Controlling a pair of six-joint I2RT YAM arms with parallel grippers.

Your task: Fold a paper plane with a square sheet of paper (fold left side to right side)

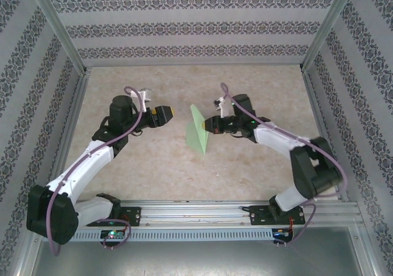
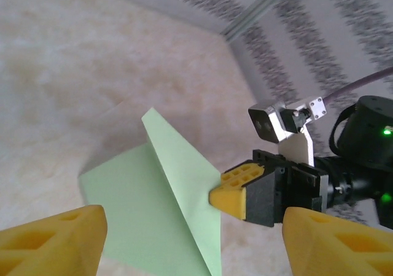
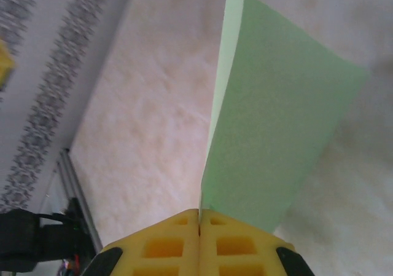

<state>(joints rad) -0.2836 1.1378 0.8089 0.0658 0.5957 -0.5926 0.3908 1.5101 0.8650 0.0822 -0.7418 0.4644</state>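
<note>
Top view: left gripper (image 1: 166, 114) hovers at 9 o'clock of table centre, nose pointing to 3 o'clock. In the left wrist view its yellow ribbed fingers (image 2: 55, 239) sit at the two lower corners, spread wide and gripping nothing. The paper lies ahead of them, apart from both.

Thin light-green creased sheet of paper (image 1: 198, 131) is mid-table over the beige marbled tabletop (image 1: 153, 171), at 3 o'clock of the left gripper. It is folded along one sharp crease. One panel lies low, close to flat on the tabletop; the other is raised steeply, nearly on edge. In the top view one corner points to 12 o'clock and the narrow tip to 6. Can't tell how much of the low panel actually touches the surface.

Right gripper (image 1: 210, 125) is just at 3 o'clock of the sheet, nose pointing to 9. In the right wrist view its yellow pads (image 3: 166, 245) are pressed together, with the raised panel's edge pinched in the seam between them. The left wrist view agrees: a yellow tip sits on that panel's 3 o'clock edge.
</note>
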